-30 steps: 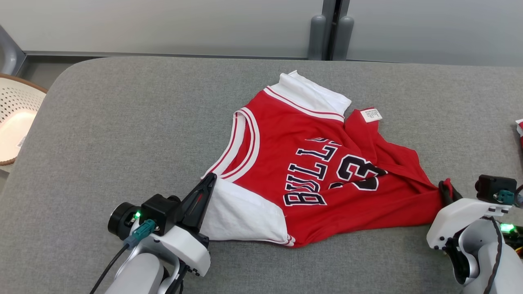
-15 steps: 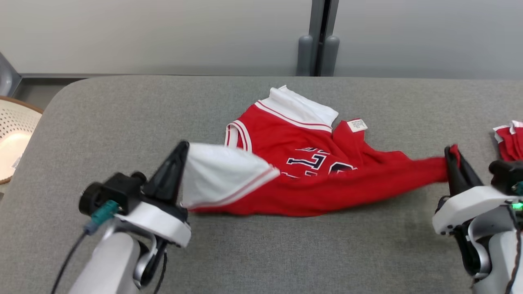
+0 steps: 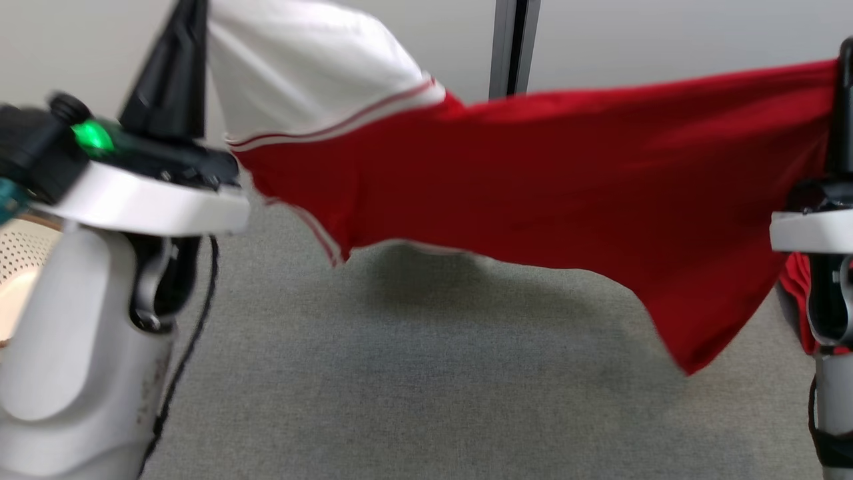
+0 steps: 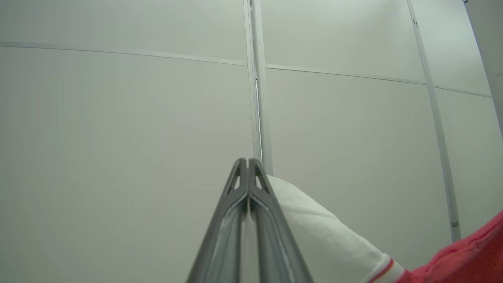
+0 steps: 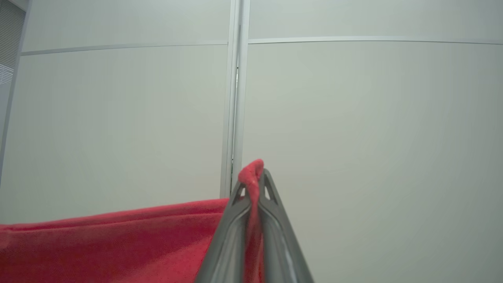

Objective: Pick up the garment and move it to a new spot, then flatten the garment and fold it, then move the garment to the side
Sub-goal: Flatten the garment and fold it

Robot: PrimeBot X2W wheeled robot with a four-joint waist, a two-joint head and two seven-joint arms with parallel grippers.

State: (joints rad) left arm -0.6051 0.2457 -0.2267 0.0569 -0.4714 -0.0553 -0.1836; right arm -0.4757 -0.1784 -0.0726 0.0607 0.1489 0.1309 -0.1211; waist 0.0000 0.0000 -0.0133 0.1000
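The garment (image 3: pixel 533 180), a red jersey with white sleeves, hangs stretched in the air above the grey table (image 3: pixel 400 387). My left gripper (image 3: pixel 192 8) points up at the upper left of the head view, shut on the white sleeve. My right gripper (image 3: pixel 845 67) stands at the far right edge, shut on the red hem corner. The left wrist view has the left gripper (image 4: pixel 247 162) with its fingers pressed together and the white sleeve (image 4: pixel 322 236) beside them. In the right wrist view, red cloth (image 5: pixel 118 243) pokes out between the tips of the right gripper (image 5: pixel 253 175). The jersey's lower edge sags toward the right.
A white perforated basket (image 3: pixel 16 267) sits off the table's left end. Another red cloth (image 3: pixel 793 293) lies behind my right forearm. A pale wall with a dark vertical post (image 3: pixel 510 47) stands behind the table.
Both grippers have risen high off the table, lifting the jersey from lying flat to hanging stretched between them. The head view has also shifted.
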